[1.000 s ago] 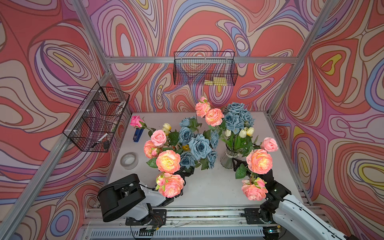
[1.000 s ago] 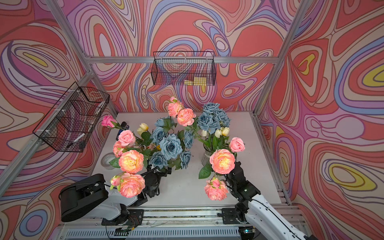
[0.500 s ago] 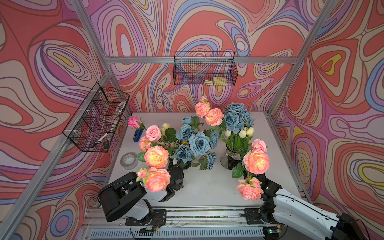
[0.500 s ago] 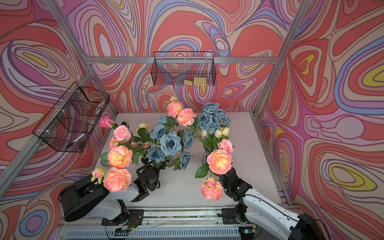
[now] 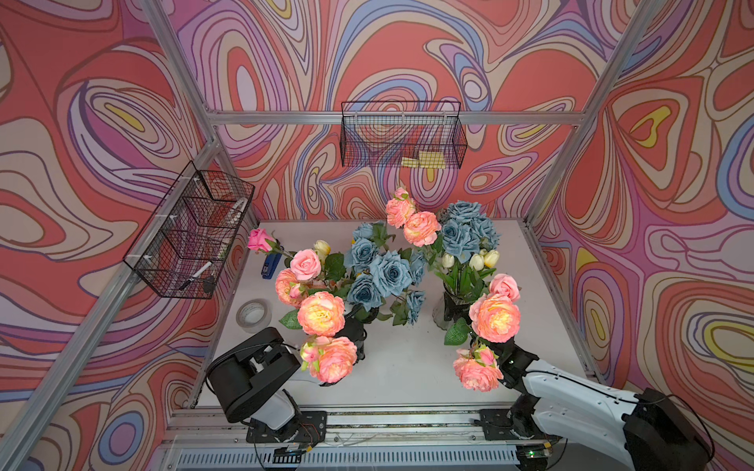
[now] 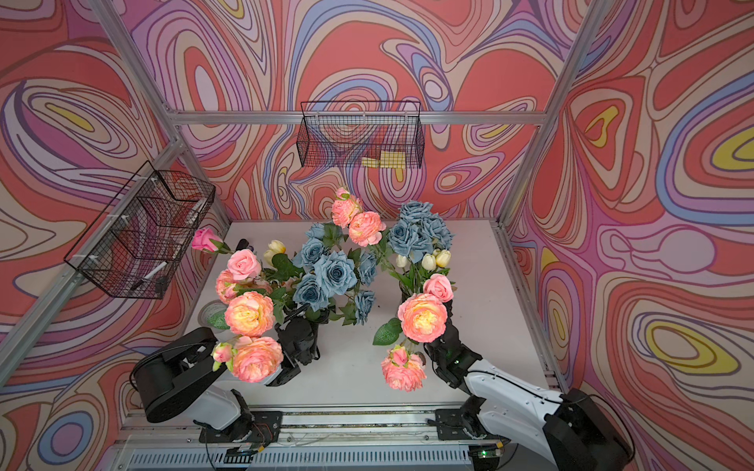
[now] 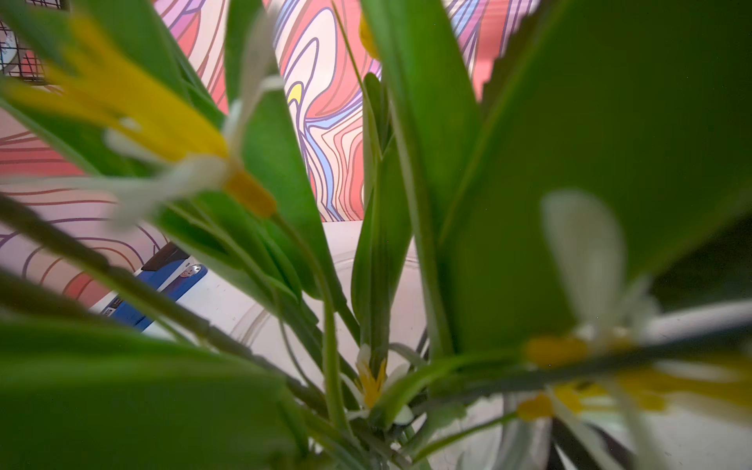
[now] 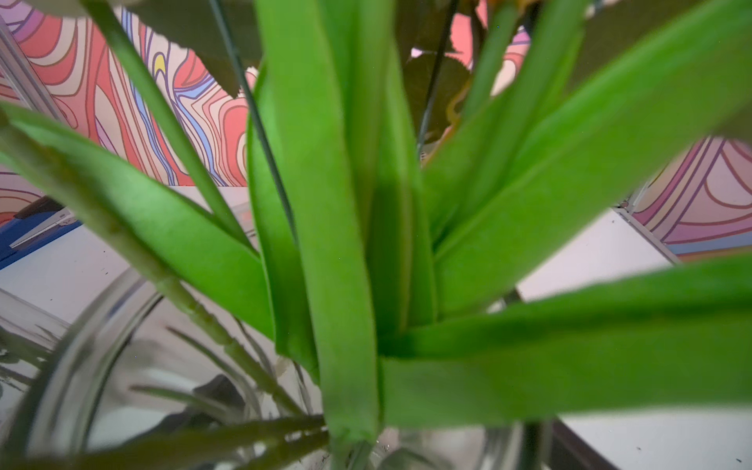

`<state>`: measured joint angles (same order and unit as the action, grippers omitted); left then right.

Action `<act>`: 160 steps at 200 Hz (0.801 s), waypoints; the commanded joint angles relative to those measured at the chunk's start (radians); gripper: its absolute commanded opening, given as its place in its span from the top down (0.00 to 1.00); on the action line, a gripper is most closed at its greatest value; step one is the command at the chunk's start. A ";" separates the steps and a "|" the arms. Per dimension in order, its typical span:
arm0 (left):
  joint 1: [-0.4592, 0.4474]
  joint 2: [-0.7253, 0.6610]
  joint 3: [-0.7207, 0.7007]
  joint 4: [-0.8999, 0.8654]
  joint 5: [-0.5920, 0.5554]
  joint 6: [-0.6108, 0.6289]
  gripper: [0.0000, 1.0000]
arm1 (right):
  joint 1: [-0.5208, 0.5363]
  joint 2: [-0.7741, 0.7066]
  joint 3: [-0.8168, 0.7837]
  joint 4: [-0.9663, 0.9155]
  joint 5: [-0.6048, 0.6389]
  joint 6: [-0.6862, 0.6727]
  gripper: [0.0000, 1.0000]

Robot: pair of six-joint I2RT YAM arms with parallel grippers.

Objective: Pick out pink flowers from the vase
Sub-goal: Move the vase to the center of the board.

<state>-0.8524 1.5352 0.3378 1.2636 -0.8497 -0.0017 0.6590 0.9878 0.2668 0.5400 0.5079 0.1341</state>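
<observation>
Light: bright, even, no glare.
Shadows: faint, soft-edged on the table (image 5: 408,367) beside the jaws.
Blur: leaves (image 7: 569,162) just ahead of the jaws smear in both wrist views; wall (image 7: 325,142) beyond sharper.

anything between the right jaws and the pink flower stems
Yes: broad green leaves fill the right wrist view above the glass vase rim, screening the stems behind. Which stems carry the pink flowers is unclear.

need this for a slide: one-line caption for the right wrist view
Close-up: long green blade leaves fan up from a clear round glass vase on a white tabletop, swirl-patterned pink wall behind
</observation>
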 commanded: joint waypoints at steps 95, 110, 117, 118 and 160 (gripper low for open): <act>0.064 0.093 0.095 0.066 -0.001 -0.094 0.00 | 0.006 0.200 0.026 0.283 0.055 -0.106 0.13; 0.067 0.099 0.105 0.065 0.006 -0.093 0.00 | 0.005 0.227 0.031 0.324 0.059 -0.108 0.17; 0.068 0.101 0.108 0.066 0.012 -0.093 0.01 | 0.005 0.237 0.033 0.344 0.060 -0.112 0.19; 0.068 0.101 0.109 0.066 0.012 -0.093 0.01 | 0.005 0.239 0.033 0.346 0.061 -0.112 0.19; 0.076 0.111 0.113 0.066 0.031 -0.104 0.14 | 0.005 0.296 0.050 0.417 0.050 -0.137 0.28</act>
<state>-0.7856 1.6329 0.4320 1.2678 -0.8375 -0.0811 0.6624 1.2549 0.2821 0.8677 0.5468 0.0235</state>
